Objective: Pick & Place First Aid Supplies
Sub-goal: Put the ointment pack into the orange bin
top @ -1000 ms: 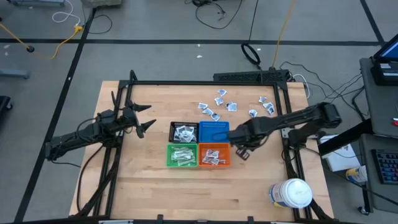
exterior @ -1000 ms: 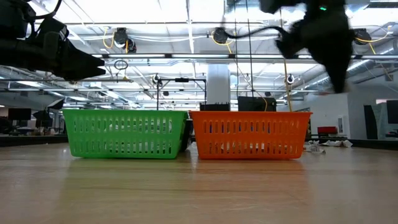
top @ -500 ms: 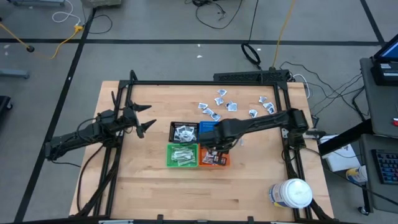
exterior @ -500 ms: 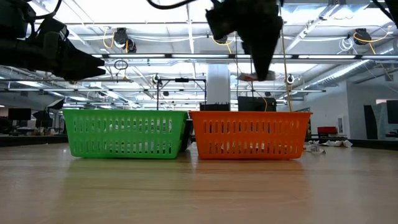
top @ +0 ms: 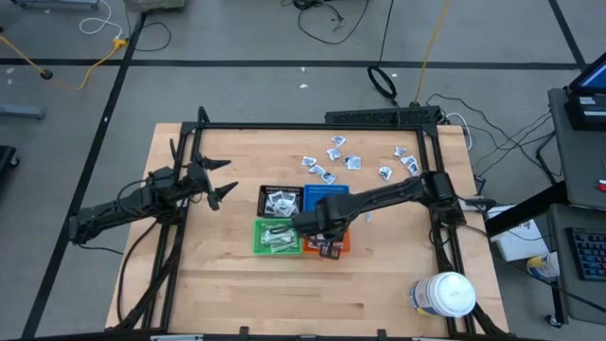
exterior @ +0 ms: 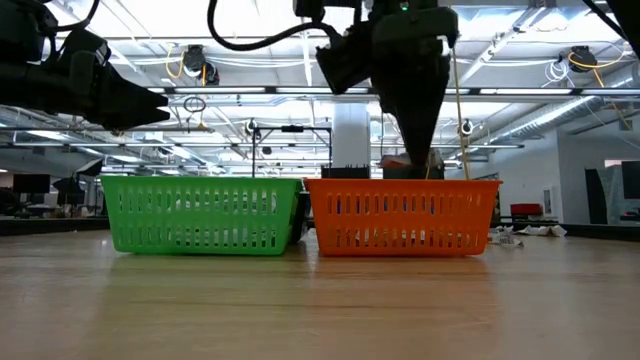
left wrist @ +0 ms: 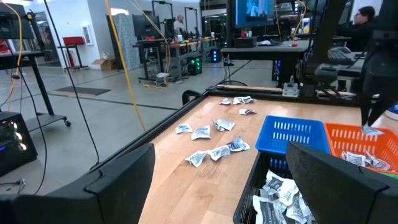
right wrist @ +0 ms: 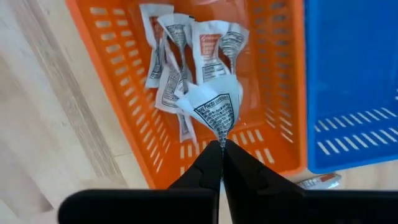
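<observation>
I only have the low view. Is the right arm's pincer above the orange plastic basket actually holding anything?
Observer: Yes. The right wrist view shows the right pincer shut on a corner of a small white printed packet, which hangs over the orange slotted plastic bin.
Operator: Anything inside that bin?
Observer: Several similar white packets lie on its floor.
Operator: How much is left to sort?
Observer: The high view shows a scatter of loose packets on the wooden table, beyond the blue plastic bin.
</observation>
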You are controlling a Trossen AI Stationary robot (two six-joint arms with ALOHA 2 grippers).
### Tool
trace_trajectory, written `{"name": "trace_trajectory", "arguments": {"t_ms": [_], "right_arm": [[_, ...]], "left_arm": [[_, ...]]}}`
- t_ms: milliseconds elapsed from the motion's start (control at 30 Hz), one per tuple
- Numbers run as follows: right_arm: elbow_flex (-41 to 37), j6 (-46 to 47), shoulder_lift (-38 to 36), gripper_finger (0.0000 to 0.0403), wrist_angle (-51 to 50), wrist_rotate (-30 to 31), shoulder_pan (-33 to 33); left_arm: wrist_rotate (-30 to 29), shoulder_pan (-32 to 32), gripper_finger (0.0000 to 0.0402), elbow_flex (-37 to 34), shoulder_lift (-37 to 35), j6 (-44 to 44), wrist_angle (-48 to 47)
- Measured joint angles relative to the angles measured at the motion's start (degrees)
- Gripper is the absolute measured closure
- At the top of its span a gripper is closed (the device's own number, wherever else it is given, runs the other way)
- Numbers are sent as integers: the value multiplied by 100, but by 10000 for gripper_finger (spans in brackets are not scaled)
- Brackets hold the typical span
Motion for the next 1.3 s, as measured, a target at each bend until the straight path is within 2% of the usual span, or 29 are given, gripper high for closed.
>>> {"name": "trace_trajectory", "arguments": {"t_ms": [333, 533, 633, 833, 967, 1167, 1300], "right_arm": [[-727, 0, -5, 400, 832, 0, 37], [-842, -139, -4, 394, 970, 0, 38], [-849, -179, -4, 366, 972, -2, 28], [-849, -427, -4, 275, 996, -2, 26], [-849, -482, -4, 234, 1077, -2, 26], [-842, -398, -184, 219, 1142, -1, -19], [-829, 254, -425, 225, 1135, 2, -147]], "left_arm": [[0, 2, 37, 0, 0, 0, 2], [0, 0, 37, 0, 2, 0, 2], [0, 2, 36, 0, 2, 2, 2], [0, 1, 36, 0, 0, 0, 2], [0, 0, 36, -2, 2, 2, 2], [0, 2, 36, 0, 2, 1, 2], [1, 2, 36, 0, 2, 0, 2]]}}
